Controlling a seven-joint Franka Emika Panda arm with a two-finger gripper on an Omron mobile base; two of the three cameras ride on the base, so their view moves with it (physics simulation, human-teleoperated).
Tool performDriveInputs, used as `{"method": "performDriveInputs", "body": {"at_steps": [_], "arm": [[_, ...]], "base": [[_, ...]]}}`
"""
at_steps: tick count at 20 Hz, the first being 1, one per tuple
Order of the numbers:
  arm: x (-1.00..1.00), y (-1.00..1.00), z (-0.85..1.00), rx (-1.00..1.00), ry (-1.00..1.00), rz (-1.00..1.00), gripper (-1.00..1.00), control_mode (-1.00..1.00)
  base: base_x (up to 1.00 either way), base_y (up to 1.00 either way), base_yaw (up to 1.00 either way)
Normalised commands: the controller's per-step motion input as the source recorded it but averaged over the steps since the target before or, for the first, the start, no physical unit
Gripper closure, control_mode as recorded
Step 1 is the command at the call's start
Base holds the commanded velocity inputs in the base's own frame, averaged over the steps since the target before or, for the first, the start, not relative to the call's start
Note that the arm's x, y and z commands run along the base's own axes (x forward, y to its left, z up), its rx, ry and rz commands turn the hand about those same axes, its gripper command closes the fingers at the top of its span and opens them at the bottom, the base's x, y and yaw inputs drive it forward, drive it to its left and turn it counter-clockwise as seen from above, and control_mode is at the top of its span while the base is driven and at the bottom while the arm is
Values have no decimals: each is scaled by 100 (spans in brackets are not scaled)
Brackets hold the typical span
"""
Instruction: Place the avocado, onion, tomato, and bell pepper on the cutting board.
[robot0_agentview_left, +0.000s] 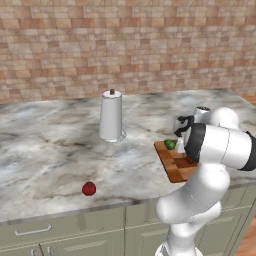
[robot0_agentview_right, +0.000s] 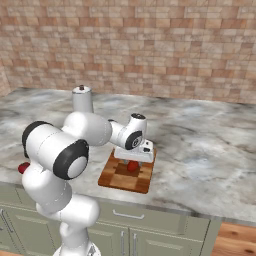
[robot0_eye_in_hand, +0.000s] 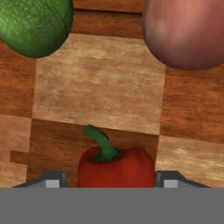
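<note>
The checkered wooden cutting board (robot0_agentview_left: 172, 167) (robot0_agentview_right: 117, 177) (robot0_eye_in_hand: 98, 87) lies at the counter's front edge. The green avocado (robot0_eye_in_hand: 35, 24) (robot0_agentview_left: 170, 144) and the pale pink onion (robot0_eye_in_hand: 186, 33) rest on it. The red bell pepper (robot0_eye_in_hand: 116, 168) (robot0_agentview_right: 132, 166) also sits on the board, green stem up, between my fingers. My gripper (robot0_eye_in_hand: 111, 180) (robot0_agentview_right: 133, 159) hangs low over the board, jaws parted, with a small gap beside the pepper on one side. The round red tomato (robot0_agentview_left: 89, 188) (robot0_agentview_right: 23, 168) lies on the counter well to the left, near the front edge.
A tall white cylinder with a dark knob (robot0_agentview_left: 111, 116) (robot0_agentview_right: 82, 100) stands on the marble counter (robot0_agentview_left: 50, 145) behind and left of the board. A brick wall backs the counter. Cabinet drawers run below the front edge.
</note>
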Motion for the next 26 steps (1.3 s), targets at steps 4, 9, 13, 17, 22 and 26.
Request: {"method": "performDriveInputs", "body": {"at_steps": [4,9,13,17,22,26], "arm": [[0,0,0,0,0,0,-100,-100],[0,1,0,0,0,0,-100,-100],[5,22,2,0,0,0,-100,-100],[-3,53,44,0,0,0,-100,-100],[-8,62,48,0,0,0,-100,-100],[-2,54,38,0,-3,0,-100,-100]], "base": [[0,0,0],[0,0,0],[0,0,0],[0,0,0],[0,0,0],[0,0,0]]}}
